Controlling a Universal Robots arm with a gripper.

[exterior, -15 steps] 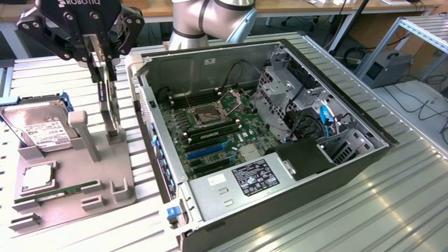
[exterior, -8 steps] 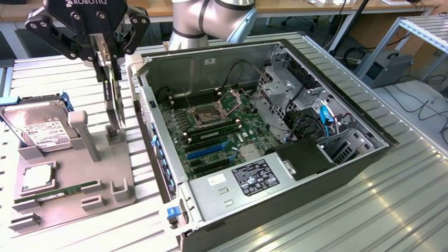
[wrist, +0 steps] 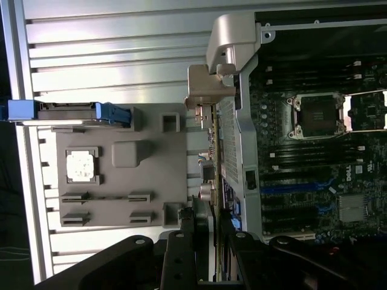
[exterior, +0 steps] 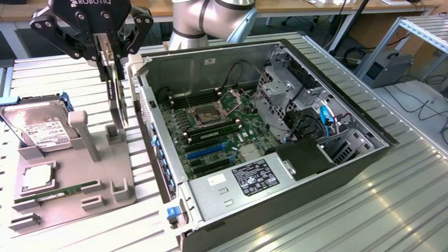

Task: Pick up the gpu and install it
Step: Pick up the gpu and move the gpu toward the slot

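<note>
The fingers (exterior: 102, 50) are clamping the graphics card (exterior: 117, 94) by its upper edge, one pressing on each face. They are holding it upright, so it is hanging edge-on like a blade. The card is sitting in the gap between the grey holder (exterior: 70, 184) and the open computer case (exterior: 280, 199), just beside the case's near wall. Its lower end is hanging close to a small slotted block on the holder; whether it is touching that block cannot be told.

In the wrist view the fingers (wrist: 186, 241) are pinching the card (wrist: 211, 157) from both sides. Its silver bracket (wrist: 208, 90) is showing at the end away from them, right by the rim of the case (wrist: 242, 139).

The holder is lying on the ribbed metal counter (exterior: 392, 199), to the exterior view's left of the case. It is carrying a hard drive (exterior: 39, 128) with blue side rails, a square processor chip (exterior: 39, 178) in its own pocket, and a narrow green memory stick (exterior: 56, 193) standing on its long edge in slotted blocks nearby. Inside the case the circuit board (exterior: 210, 147) is lying exposed, with its processor socket (exterior: 206, 111) standing open. The robot's arm (exterior: 210, 21) is rising behind the case.
</note>
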